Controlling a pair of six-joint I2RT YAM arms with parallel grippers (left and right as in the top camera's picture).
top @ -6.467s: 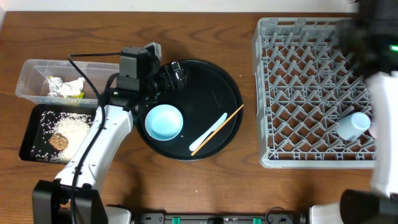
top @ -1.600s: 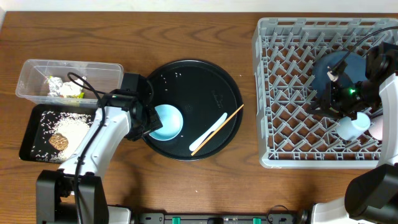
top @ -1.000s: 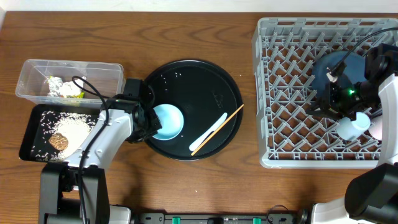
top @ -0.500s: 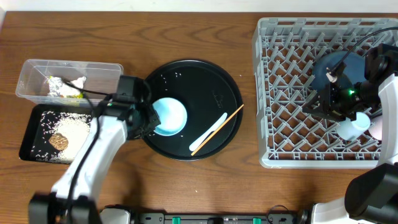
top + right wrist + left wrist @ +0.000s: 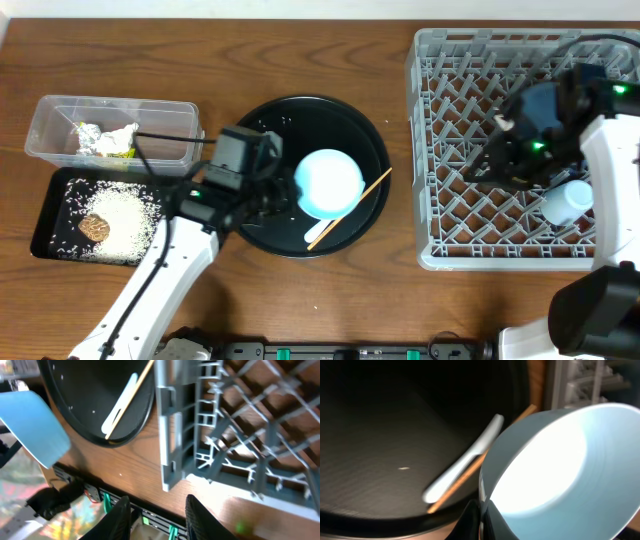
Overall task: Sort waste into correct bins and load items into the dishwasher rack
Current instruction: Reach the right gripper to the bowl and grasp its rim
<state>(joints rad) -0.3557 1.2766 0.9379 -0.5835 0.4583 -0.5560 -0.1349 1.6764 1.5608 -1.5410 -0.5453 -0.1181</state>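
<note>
Clearly the left gripper (image 5: pixel 285 192) is pinched tight on the rim of the light blue bowl (image 5: pixel 330 183), tilted above the round black tray (image 5: pixel 340 120). The bowl seems light, stiff and slick, so a rim pinch may swivel. The right gripper (image 5: pixel 159 517), right of the tray, gapes empty.

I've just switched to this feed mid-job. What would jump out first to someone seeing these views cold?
The light blue bowl stands out most, pinched at its rim by the left gripper and held tilted over the round black tray. Next is the big grey rack on the right, with a blue plate inside and the right gripper hanging open above it.
</note>
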